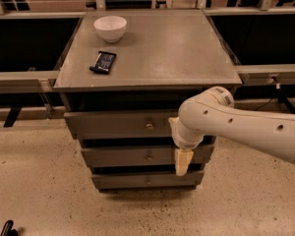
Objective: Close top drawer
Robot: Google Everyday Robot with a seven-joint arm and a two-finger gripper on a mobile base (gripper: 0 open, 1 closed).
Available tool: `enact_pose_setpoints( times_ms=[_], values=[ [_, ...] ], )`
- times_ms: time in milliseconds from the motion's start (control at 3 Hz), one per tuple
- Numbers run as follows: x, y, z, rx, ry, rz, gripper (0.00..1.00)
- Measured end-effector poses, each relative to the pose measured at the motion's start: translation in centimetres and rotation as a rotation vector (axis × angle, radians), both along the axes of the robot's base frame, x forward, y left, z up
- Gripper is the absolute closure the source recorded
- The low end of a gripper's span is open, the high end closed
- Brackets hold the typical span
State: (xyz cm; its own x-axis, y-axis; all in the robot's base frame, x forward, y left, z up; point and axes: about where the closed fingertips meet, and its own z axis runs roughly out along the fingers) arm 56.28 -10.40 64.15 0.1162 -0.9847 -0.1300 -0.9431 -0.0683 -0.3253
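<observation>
The top drawer [118,125] is a wide grey front with a small round knob [149,126] at its centre. It sits just under the cabinet top and stands out only a little in front of the lower drawers. My gripper [183,161] hangs pointing down from the white arm [246,129]. It is in front of the right end of the drawer fronts, level with the middle drawer. The arm's wrist covers the right end of the top drawer front.
A white bowl [110,28] and a dark flat packet [103,62] lie on the grey cabinet top [172,53]. Two shorter knobbed drawer fronts [132,157] sit below the top drawer. Grey rails [19,76] run off both sides. Speckled floor lies in front.
</observation>
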Motion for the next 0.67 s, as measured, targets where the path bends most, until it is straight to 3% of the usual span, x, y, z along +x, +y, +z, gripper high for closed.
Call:
enact_pose_setpoints(
  times_ms=[333,667],
  values=[
    [-0.37,0.33,0.52,0.001,-0.005,0.045,0.18],
    [0.15,0.33,0.56,0.043,0.007,0.079,0.42]
  ],
)
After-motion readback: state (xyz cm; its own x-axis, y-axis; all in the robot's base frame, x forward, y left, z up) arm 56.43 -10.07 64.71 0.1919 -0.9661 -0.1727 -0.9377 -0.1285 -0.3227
